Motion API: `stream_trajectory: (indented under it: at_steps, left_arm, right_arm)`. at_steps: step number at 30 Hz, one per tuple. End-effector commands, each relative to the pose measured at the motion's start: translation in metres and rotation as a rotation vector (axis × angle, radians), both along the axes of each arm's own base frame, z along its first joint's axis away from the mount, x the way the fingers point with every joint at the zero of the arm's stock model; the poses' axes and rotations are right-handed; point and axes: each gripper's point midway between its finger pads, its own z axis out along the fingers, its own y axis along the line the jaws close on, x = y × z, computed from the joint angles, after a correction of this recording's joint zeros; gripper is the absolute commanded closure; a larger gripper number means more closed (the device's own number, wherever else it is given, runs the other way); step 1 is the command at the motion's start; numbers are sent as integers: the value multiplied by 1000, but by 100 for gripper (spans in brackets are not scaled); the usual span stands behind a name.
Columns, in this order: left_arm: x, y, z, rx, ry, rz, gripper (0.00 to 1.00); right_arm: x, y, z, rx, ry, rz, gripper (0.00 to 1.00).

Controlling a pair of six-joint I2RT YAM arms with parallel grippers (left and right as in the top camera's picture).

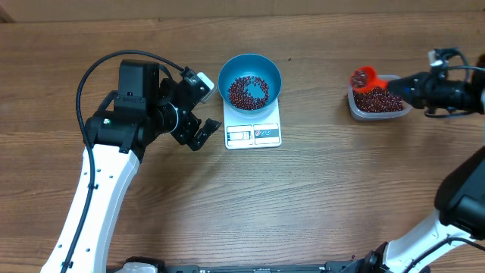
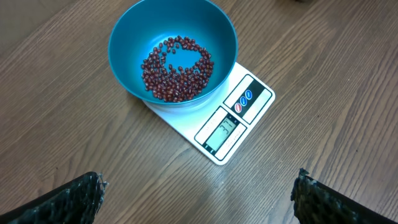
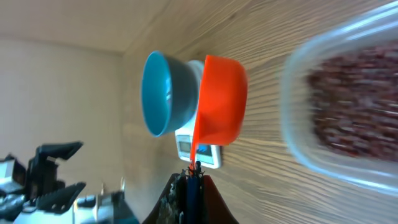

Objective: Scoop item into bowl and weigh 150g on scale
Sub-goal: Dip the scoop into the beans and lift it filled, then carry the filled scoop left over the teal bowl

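Wood-grain table (image 1: 303,189) carries the white scale (image 1: 254,135), and the blue bowl (image 1: 227,72) sits on it with a thin layer of beans (image 1: 248,91) inside. Just left of the scale, the left gripper (image 1: 204,108) hangs spread wide, holding nothing. Well to the scale's right, the right gripper (image 1: 402,85) is clamped tight on the handle of an orange scoop (image 1: 364,76) (at the edge of the clear tub (image 1: 352,106) of more beans).
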Motion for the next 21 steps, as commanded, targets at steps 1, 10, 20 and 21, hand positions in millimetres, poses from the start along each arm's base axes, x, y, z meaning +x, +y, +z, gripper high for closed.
stream_trajectory:
  at_steps: [1,10,20,21]
  left_arm:
    - [4,0,7,-1,-24,-8,0]
    - [4,0,7,-1,-24,-8,0]
    - [4,0,7,-1,-24,-7,0]
    - [4,0,7,-1,-24,-7,0]
  right_arm:
    - [4,32,10,69,-37,70,96]
    - [16,110,30,86,-50,216,96]
    - [30,183,47,-120,-78,294,96]
    - [32,189,46,-175,-79,287,96]
